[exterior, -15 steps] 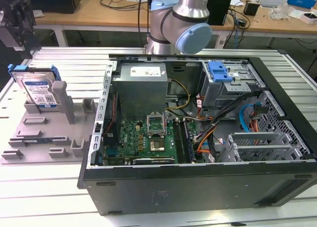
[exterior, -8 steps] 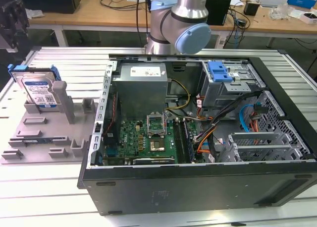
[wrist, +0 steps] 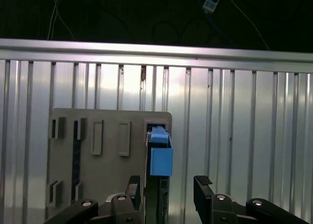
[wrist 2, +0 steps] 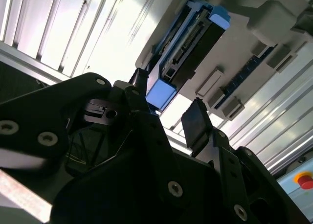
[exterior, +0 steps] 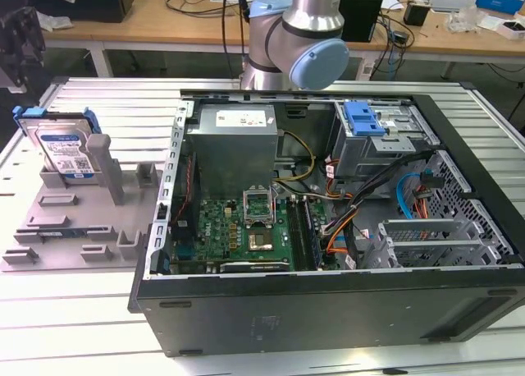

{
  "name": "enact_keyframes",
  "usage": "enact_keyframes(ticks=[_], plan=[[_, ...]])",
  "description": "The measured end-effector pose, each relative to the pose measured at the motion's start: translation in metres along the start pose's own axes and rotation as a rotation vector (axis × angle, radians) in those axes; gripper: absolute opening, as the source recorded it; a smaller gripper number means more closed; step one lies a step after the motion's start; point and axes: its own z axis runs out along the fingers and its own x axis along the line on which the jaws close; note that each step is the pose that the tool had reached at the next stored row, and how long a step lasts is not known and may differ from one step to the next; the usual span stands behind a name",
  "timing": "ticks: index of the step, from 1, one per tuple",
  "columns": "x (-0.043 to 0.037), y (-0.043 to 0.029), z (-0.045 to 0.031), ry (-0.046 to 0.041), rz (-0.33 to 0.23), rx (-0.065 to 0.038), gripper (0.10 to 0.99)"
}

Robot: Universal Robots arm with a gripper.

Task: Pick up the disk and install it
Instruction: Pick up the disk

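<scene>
The disk, a silver drive with a white-and-blue label in a bright blue bracket, leans upright in a grey fixture on the exterior view's left. My gripper hangs above it and a little further to that view's left. In the first wrist view the disk's blue end lies just beyond my open gripper, in line with the gap between the black fingers. The second wrist view shows the disk ahead of the gripper, apart from both pads.
An open computer case lies on the slatted aluminium table, on the exterior view's right of the fixture. Inside are a grey power-supply box, a motherboard, cables and a drive cage with a blue latch. The arm's base stands behind the case.
</scene>
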Motion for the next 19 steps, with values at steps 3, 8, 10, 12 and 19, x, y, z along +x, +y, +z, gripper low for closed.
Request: enact_keyframes(ticks=[3,8,10,12,19], plan=[[0.0000,0.0014,0.0030,0.0000,0.000,0.000,0.557],[0.0000,0.0034,0.0080,0.0001,-0.001,0.000,0.557],[0.0011,0.0035,0.0093,0.0002,-0.001,0.000,0.557],[0.0022,0.0035,0.0108,0.0001,-0.001,0.000,0.557],[0.0041,0.0035,0.0152,0.0001,-0.001,0.000,0.557]])
